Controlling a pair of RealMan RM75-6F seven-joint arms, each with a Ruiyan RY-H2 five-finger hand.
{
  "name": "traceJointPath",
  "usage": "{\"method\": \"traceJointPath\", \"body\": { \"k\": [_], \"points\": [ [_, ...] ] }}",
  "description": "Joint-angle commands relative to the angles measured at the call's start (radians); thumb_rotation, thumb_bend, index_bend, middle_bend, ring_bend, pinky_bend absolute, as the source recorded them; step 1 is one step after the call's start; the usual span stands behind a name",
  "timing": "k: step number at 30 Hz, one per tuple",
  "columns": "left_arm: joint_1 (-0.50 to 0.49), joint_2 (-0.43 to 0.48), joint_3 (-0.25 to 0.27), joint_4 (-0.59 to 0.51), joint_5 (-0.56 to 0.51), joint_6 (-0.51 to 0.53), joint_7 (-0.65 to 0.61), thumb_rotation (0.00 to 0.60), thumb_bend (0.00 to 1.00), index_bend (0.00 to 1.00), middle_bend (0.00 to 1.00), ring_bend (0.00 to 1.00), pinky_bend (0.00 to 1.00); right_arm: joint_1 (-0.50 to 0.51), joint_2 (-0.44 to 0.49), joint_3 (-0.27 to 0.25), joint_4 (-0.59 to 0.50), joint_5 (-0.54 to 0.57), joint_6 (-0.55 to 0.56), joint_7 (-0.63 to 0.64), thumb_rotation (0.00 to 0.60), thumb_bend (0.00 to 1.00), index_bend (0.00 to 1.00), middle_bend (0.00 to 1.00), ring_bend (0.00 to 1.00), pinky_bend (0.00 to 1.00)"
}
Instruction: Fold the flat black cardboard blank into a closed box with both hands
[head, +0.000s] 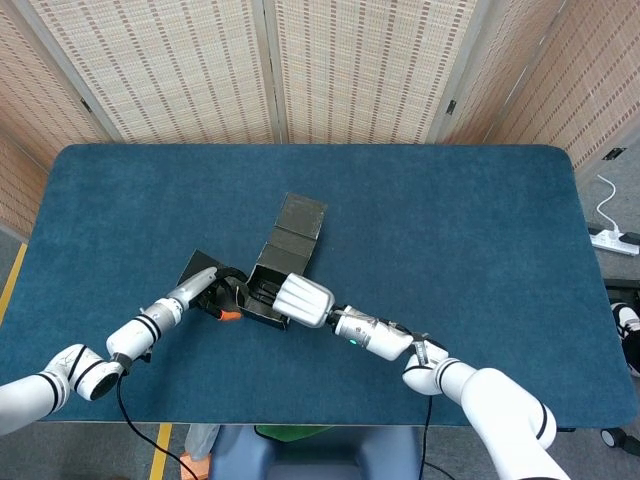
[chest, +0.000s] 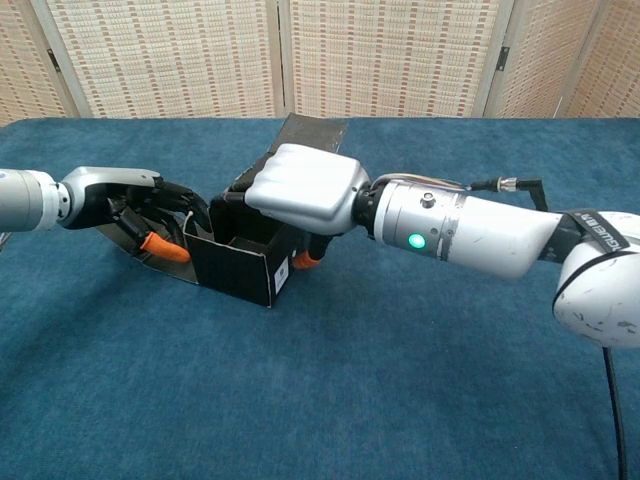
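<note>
The black cardboard box (head: 283, 262) (chest: 240, 266) stands half formed on the blue table, walls up and its lid flap (head: 301, 215) (chest: 309, 130) reaching toward the far side. My left hand (head: 216, 292) (chest: 140, 215) holds the box's left side flap, with orange fingertips (chest: 164, 247) against the left wall. My right hand (head: 301, 300) (chest: 305, 190) covers the right end of the box, its fingers curled down over the wall. An orange fingertip (chest: 305, 259) shows below the palm at the box's right corner.
The blue table (head: 450, 230) (chest: 330, 400) stretches around the box. Woven screen panels (head: 330, 70) stand behind the table's far edge. A power strip (head: 612, 240) lies on the floor at the right.
</note>
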Motion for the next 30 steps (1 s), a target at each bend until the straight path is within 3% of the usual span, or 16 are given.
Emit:
{"method": "traceJointPath", "body": {
  "k": [1, 3, 8, 10, 13, 20, 25, 30],
  "points": [
    [0.009, 0.015, 0.000, -0.024, -0.002, 0.016, 0.032, 0.600, 0.24, 0.20, 0.18, 0.15, 0.42, 0.001, 0.027, 0.007, -0.034, 0.004, 0.001, -0.019, 0.600, 0.00, 0.00, 0.08, 0.73, 1.00],
    [0.016, 0.025, -0.002, -0.039, -0.009, 0.029, 0.059, 0.600, 0.24, 0.15, 0.11, 0.04, 0.28, -0.010, 0.049, 0.015, -0.070, 0.012, 0.011, -0.026, 0.600, 0.00, 0.00, 0.06, 0.72, 1.00],
    [0.032, 0.045, -0.004, -0.065, -0.019, 0.057, 0.107, 0.600, 0.24, 0.09, 0.01, 0.00, 0.18, -0.041, 0.094, 0.033, -0.146, 0.033, 0.046, -0.038, 0.600, 0.00, 0.00, 0.07, 0.71, 1.00],
    [0.064, 0.081, -0.006, -0.104, -0.025, 0.119, 0.163, 0.600, 0.24, 0.09, 0.00, 0.00, 0.16, -0.118, 0.161, 0.053, -0.279, 0.097, 0.084, -0.003, 0.600, 0.00, 0.00, 0.11, 0.71, 1.00],
    [0.104, 0.117, -0.014, -0.171, -0.058, 0.180, 0.241, 0.600, 0.24, 0.09, 0.00, 0.00, 0.16, -0.201, 0.251, 0.070, -0.514, 0.216, 0.047, -0.002, 0.600, 0.00, 0.00, 0.16, 0.71, 1.00],
    [0.157, 0.173, -0.021, -0.290, -0.098, 0.226, 0.281, 0.600, 0.24, 0.08, 0.00, 0.00, 0.16, -0.306, 0.355, 0.101, -0.824, 0.475, -0.081, 0.090, 0.600, 0.00, 0.00, 0.22, 0.71, 1.00],
    [0.185, 0.198, -0.027, -0.333, -0.099, 0.251, 0.266, 0.600, 0.24, 0.08, 0.00, 0.00, 0.16, -0.331, 0.396, 0.141, -0.937, 0.677, -0.217, 0.192, 0.600, 0.00, 0.00, 0.16, 0.71, 1.00],
    [0.201, 0.211, -0.027, -0.356, -0.084, 0.260, 0.255, 0.600, 0.24, 0.08, 0.00, 0.00, 0.16, -0.323, 0.376, 0.178, -0.937, 0.794, -0.303, 0.249, 0.600, 0.00, 0.00, 0.03, 0.68, 1.00]
  ]
}}
